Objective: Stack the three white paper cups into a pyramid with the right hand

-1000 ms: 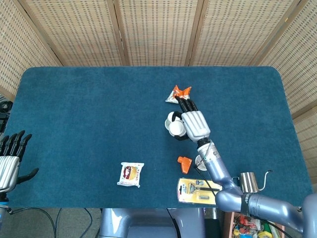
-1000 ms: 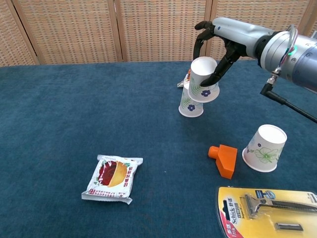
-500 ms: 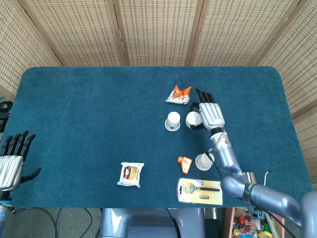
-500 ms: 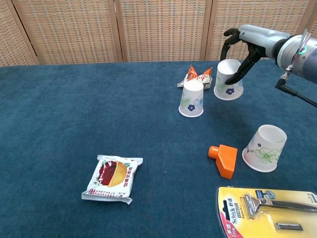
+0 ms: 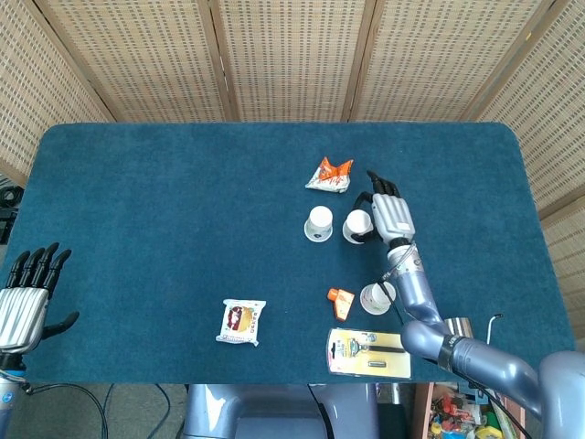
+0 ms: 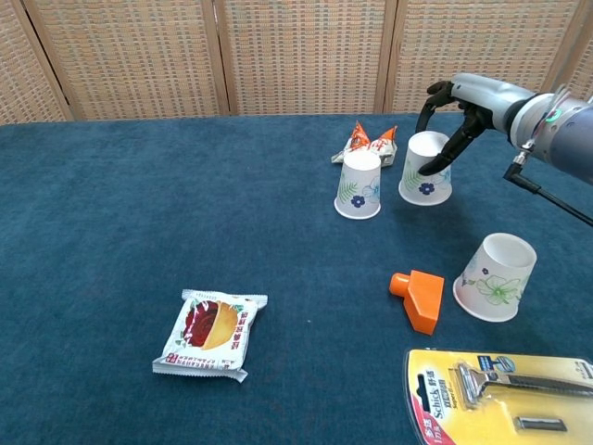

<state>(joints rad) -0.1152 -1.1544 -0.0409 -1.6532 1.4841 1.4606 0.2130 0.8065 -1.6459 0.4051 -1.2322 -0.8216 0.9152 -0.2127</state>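
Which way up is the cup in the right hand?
Inverted. The held cup shows its closed white base on top and flares toward the table, like the cup beside it. The right hand grips its side.

Right hand at the second cup.
The right hand (image 6: 451,119) grips an upturned cup (image 6: 425,169) just beside another cup (image 6: 359,184). A third cup (image 6: 497,277) sits apart, near an orange block (image 6: 420,298) and razor pack (image 6: 505,395).

Right hand (image 6: 451,119) at the end of the right arm (image 5: 413,294), which reaches in from the near right; fingers curled down around an upturned paper cup (image 6: 425,169), gripping its top. Left hand (image 5: 25,302) far to the cup's left, fingers spread, holding nothing.
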